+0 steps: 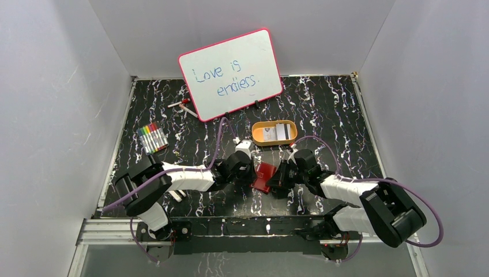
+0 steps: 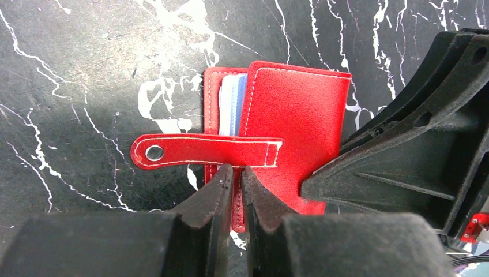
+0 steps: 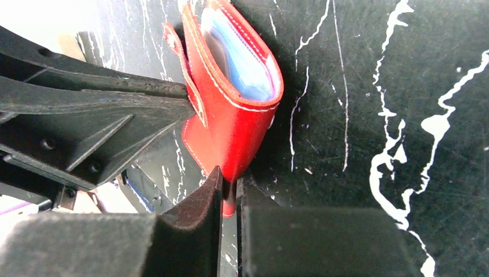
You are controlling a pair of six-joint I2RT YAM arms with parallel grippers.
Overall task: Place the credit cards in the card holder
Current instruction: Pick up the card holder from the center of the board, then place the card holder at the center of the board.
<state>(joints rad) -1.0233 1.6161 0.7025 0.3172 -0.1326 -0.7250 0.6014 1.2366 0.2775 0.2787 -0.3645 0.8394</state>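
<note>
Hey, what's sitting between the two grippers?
The red card holder lies between them, as the top view shows. The left gripper and the right gripper each pinch an edge of it.

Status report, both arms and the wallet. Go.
Left gripper and right gripper: jaws pinching small dark-red folding card holder, tab unsnapped. Whitish-grey credit cards in yellow-orange oval tray. Nothing seen in the way.

Left arm (image 1: 184, 178): stretched inward; left gripper (image 2: 236, 175) pinched on card holder (image 2: 300, 109). Right arm (image 1: 346, 189): mirrored; right gripper (image 3: 229, 183) pinched likewise.
</note>
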